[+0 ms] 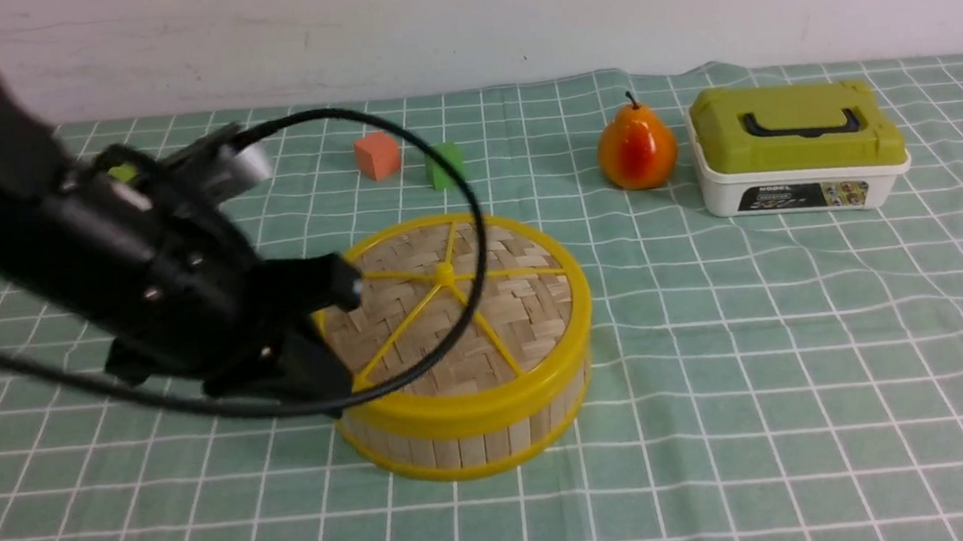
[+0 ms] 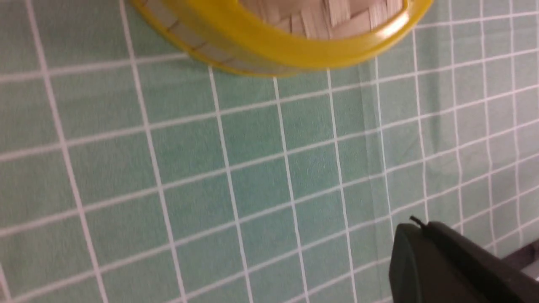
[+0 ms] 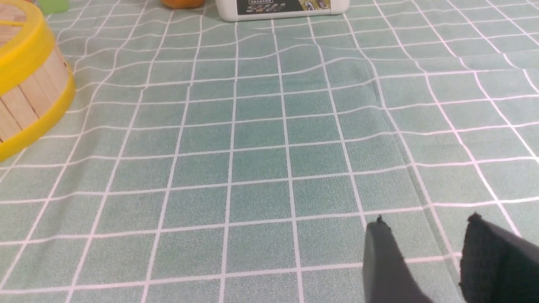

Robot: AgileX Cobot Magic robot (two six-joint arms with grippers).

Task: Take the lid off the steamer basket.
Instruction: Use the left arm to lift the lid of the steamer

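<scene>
The lid point(image 1: 459, 308), woven bamboo with a yellow rim and spokes, sits on the steamer basket point(image 1: 463, 445) in the middle of the green checked cloth. My left gripper point(image 1: 346, 285) is in the air, well above the table and clear of the lid. In the left wrist view its fingers point(image 2: 414, 227) are pressed together and hold nothing, with the lid's rim point(image 2: 294, 46) and the basket wall point(image 2: 185, 35) beyond them. My right gripper point(image 3: 427, 221) is open and empty over bare cloth, far from the basket point(image 3: 29, 97), and is out of the front view.
A pear point(image 1: 636, 149) and a white box with an olive-green lid point(image 1: 797, 147) stand at the back right. An orange cube point(image 1: 377, 155) and a green block point(image 1: 445, 166) lie behind the basket. The left arm's black cable point(image 1: 468, 219) loops over the lid.
</scene>
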